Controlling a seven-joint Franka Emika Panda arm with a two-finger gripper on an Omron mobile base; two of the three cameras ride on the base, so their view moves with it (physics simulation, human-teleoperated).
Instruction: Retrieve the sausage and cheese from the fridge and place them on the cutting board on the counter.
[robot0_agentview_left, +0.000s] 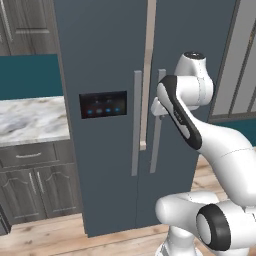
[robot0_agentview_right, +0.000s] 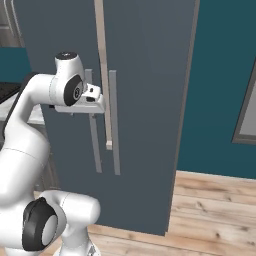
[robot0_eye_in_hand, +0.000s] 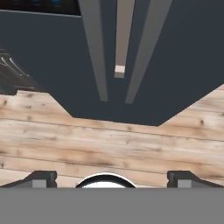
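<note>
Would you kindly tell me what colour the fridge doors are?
Slate blue-grey; the fridge shows it best in the left base view.

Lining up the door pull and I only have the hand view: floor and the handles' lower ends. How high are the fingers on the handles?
Observer: The fingers sit level with the upper third of the fridge handles, pointing down.
Operator: Touching either handle?
Observer: Cannot tell. In the left base view the hand overlaps the right door's handle; in the right base view it overlaps the left door's handle.
Operator: Counter nearby?
Observer: Yes, the marble counter adjoins the fridge's left side.
</note>
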